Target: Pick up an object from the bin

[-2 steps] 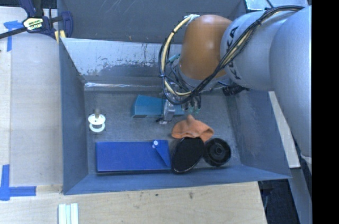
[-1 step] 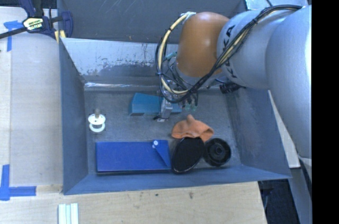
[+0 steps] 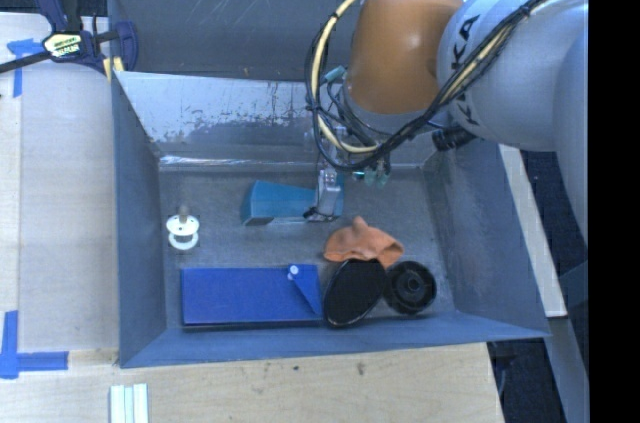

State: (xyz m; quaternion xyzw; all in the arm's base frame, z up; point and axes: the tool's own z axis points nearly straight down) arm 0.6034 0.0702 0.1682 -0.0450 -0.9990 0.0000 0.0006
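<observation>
Grey metal forms the bin [image 3: 135, 211]. On its floor the gripper [image 3: 330, 199] stands low at the right end of a teal wedge-shaped block [image 3: 272, 203]. The block lies near the middle of the floor, toward the bin's far wall. The gripper's tip meets that end of the block, but whether it is released or clenched on the block cannot be told.

Just beside the gripper, toward the near edge, lies a crumpled orange cloth-like piece [image 3: 362, 241]. Past it, against the near wall, a black oval object [image 3: 352, 294] and a black round knob-like object [image 3: 411, 287] sit side by side.

A flat dark-blue rectangular slab [image 3: 245, 297] lies along the near wall toward the left corner, its right end touching the black oval object. A small white round piece [image 3: 183, 231] stands near the left wall, well apart from the gripper.
</observation>
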